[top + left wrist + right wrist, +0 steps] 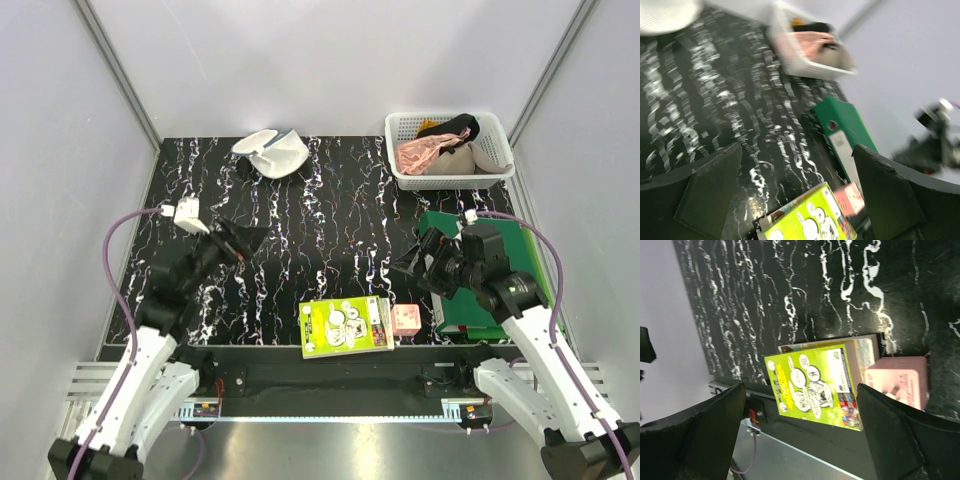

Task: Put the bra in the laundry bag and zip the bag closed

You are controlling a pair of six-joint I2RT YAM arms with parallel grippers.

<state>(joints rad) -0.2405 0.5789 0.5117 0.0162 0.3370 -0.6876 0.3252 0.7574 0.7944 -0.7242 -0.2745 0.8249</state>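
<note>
The beige bra (483, 157) lies in the white lattice basket (400, 170) at the back right, beside a pink garment; in the left wrist view the bra (833, 57) shows blurred in that basket (812, 70). The white mesh laundry bag (270, 152) sits at the back, left of centre, and its edge (665, 14) shows in the left wrist view's top left corner. My left gripper (252, 239) (797, 192) hovers open over the left middle of the table, holding nothing. Hovering at the right, my right gripper (406, 262) (800, 435) is open and empty.
A lime-green book (347, 325) (810, 217) (812, 385) and a small pink box (405, 319) (850, 197) (897, 385) lie at the near edge. A green folder (505, 265) (842, 127) lies under the right arm. A black garment (455, 125) tops the basket.
</note>
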